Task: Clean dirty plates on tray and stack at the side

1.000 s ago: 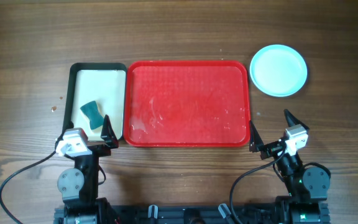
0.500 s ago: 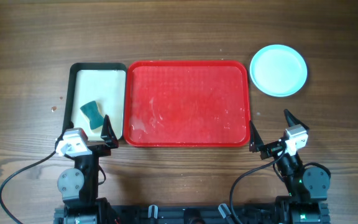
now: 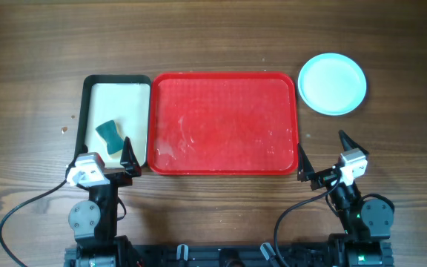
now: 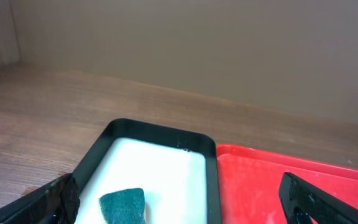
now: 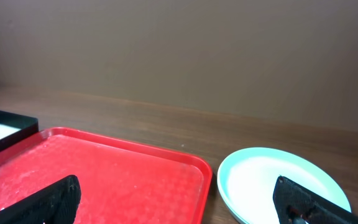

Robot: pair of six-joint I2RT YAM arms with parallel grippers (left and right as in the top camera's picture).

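The red tray [image 3: 223, 122] lies in the middle of the table with nothing on it, only wet streaks on its surface. The plates [image 3: 332, 83] sit on the wood beyond the tray's far right corner; they show as one pale aqua round with a white inside, and how many are stacked I cannot tell. My left gripper [image 3: 104, 154] stands open at the near end of the black-rimmed tray. My right gripper [image 3: 321, 148] stands open by the red tray's near right corner. In the right wrist view the plates [image 5: 278, 180] and red tray [image 5: 104, 168] lie ahead of the open gripper [image 5: 178, 186].
A black-rimmed tray [image 3: 117, 104] with a cream inside adjoins the red tray's left side and holds a teal sponge [image 3: 110, 136]. The left wrist view shows that sponge [image 4: 124, 205] between the open fingers, the black rim [image 4: 210, 180] and the red tray [image 4: 260, 180].
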